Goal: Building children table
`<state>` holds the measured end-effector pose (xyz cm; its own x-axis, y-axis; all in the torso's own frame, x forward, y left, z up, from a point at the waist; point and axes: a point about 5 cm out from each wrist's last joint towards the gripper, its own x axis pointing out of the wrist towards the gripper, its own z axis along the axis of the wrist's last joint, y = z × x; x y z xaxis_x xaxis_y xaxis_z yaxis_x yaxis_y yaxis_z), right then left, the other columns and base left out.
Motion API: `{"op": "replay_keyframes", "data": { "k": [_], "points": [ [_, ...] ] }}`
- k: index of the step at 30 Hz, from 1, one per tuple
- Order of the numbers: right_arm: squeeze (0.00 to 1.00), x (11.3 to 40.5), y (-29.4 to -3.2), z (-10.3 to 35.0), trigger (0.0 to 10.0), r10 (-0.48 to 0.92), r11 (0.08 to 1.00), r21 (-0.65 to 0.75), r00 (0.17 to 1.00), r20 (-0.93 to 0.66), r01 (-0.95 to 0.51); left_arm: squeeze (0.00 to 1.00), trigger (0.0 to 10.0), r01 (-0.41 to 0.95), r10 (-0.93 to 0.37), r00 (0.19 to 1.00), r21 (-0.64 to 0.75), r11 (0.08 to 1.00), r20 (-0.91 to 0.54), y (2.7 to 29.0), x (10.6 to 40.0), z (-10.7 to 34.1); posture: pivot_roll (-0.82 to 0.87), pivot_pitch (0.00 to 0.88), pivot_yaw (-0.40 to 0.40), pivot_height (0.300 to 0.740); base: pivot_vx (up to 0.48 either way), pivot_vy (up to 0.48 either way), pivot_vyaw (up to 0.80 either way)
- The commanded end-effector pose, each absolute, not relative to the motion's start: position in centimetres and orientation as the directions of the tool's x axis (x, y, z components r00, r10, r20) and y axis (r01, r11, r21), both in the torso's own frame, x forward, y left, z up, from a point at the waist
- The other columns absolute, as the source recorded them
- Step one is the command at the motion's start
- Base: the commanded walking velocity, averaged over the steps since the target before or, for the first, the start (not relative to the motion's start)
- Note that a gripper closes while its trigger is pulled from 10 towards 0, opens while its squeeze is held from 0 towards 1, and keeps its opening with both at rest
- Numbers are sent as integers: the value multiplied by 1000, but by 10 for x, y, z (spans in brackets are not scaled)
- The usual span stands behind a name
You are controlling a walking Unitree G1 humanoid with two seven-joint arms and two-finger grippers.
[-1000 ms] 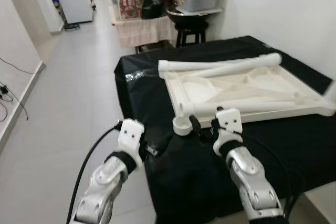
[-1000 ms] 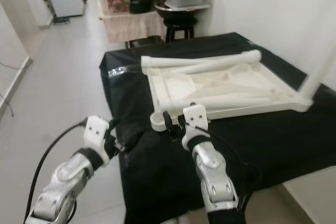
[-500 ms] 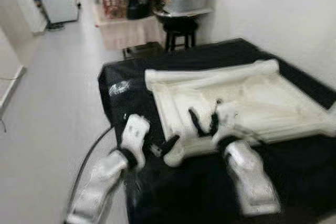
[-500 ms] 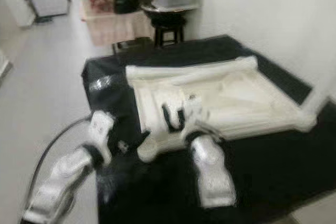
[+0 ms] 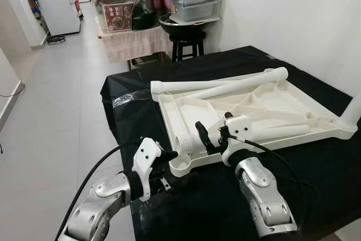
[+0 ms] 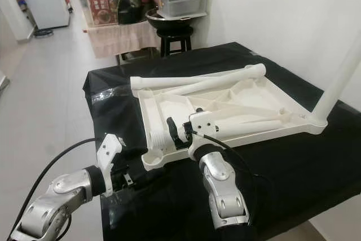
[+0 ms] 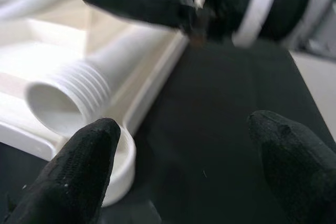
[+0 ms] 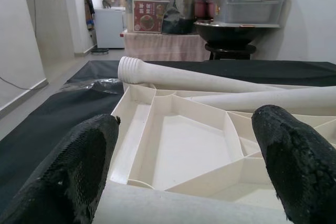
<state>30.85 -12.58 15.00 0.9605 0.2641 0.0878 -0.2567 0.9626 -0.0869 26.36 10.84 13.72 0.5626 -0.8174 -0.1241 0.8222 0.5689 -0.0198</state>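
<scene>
1. White moulded-plastic tabletop [image 5: 265,103] lies upside down on the black-cloth-covered table [image 5: 316,162], ribbed underside up with triangular and rectangular cells. It sits toward the table's far part, its near-left corner by the table's left edge.
2. Round socket [image 5: 181,163] at the tabletop's near-left corner; smooth ring, empty.
3. Loose white legs [image 5: 225,86] are smooth tubes with ridged, threaded ends. Two lie across the far rim of the tabletop, another [image 5: 276,133] lies inside along the near rim, its threaded end [image 7: 73,90] just beside the corner socket.
4. One leg [image 6: 338,77] stands upright at the near-right corner.
5. Right gripper [image 5: 213,135]: fingers [image 8: 294,166] spread apart, empty, poised over the lying leg at the near-left part of the tabletop.
6. Left gripper [image 7: 184,161]: textured black fingers [image 7: 79,166] parted, holding nothing, low at the table's left edge, pointing at the corner socket.
7. Cloth is glossy black, wrinkled, with a shiny plastic patch [image 5: 125,100] near the far-left corner.
</scene>
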Motion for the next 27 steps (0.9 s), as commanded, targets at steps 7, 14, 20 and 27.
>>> {"op": "replay_keyframes", "data": {
  "k": [7, 14, 20, 27],
  "points": [
    [0, 307, -125, 149, 10000, 264, 964, -62, 961, 87, -260, 0, 10000, 778, -760, 619, 23, 628, -198, 126, 296, 139, -78, 12, 27, 740, 0, 0, 0],
    [0, 305, -125, 149, 10000, 264, 964, -59, 961, 87, -260, 0, 10000, 779, -759, 620, 40, 626, -197, 120, 315, 145, -93, 19, 31, 740, 0, 0, 0],
    [0, 304, -125, 149, 10000, 264, 964, -56, 961, 87, -260, 0, 10000, 800, -775, 590, 36, 599, -224, 117, 326, 144, -104, 25, 36, 740, 0, 0, 0],
    [0, 300, -124, 150, 10000, 261, 965, -47, 961, 89, -258, 0, 10000, 829, -815, 543, -27, 559, -203, 106, 343, 150, -118, 29, 47, 740, 0, 0, 0]
  ]
}}
